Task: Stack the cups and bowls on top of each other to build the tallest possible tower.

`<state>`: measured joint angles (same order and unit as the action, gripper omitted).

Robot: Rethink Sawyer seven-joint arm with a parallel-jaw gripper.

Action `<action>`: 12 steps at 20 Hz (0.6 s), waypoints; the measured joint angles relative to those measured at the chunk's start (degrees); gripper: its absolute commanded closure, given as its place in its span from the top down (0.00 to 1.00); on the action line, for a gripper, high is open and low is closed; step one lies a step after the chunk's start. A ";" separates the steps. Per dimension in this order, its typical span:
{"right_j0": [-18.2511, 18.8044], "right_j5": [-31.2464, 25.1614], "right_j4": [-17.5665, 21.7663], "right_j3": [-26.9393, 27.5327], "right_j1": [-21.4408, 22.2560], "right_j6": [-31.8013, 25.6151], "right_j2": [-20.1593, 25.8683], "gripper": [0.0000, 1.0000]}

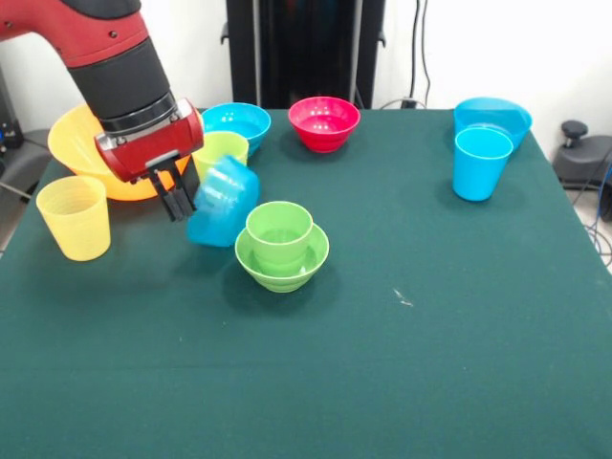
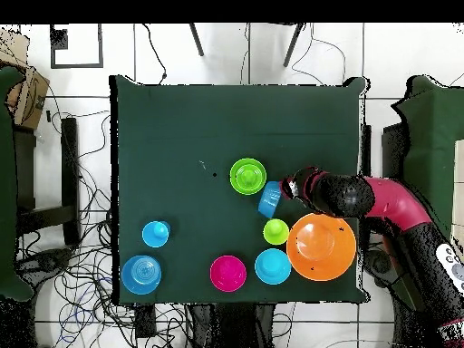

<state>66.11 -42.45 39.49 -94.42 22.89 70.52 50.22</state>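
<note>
While the very large yellow-orange bowl (image 1: 72, 148) sits behind me, the tower (image 1: 281, 245) (1 green cup nested in 1 green bowl) stands mid-table; my gripper (image 1: 178, 204) is beside a tilted blue bowl (image 1: 223, 202), jaws' grip untellable.

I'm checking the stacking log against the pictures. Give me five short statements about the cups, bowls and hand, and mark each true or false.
1. A green cup sits inside the small green bowl. True.
2. The hand holds a tilted blue piece. True; it hangs beside the green stack.
3. The red bowl has a cup in it. False; it is empty.
4. The sky blue cup lies on its side. False; it stands upright before a wide blue bowl.
5. The pale yellow cup stands in the orange bowl. False; it stands on the table beside it.
</note>
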 measured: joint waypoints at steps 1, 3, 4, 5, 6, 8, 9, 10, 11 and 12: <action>0.11 0.12 0.01 0.01 -0.19 0.00 0.01 0.00; 0.37 0.37 0.08 0.00 -0.66 0.00 0.01 0.00; 0.50 0.49 0.12 0.01 -0.89 0.00 0.02 0.00; 0.63 0.61 0.17 0.01 -1.19 0.00 0.03 0.00; 0.66 0.60 0.20 0.01 -1.32 0.00 0.04 0.00; 0.70 0.59 0.25 0.01 -1.57 0.00 0.08 0.00; 0.70 0.59 0.28 0.00 -1.61 0.00 0.10 0.00; 0.70 0.59 0.31 0.00 -1.65 0.00 0.12 0.00; 0.70 0.59 0.34 0.01 -1.67 0.00 0.14 0.00; 0.70 0.59 0.42 0.02 -1.66 0.00 0.18 0.00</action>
<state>66.81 -41.85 39.90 -94.41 21.23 70.52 50.40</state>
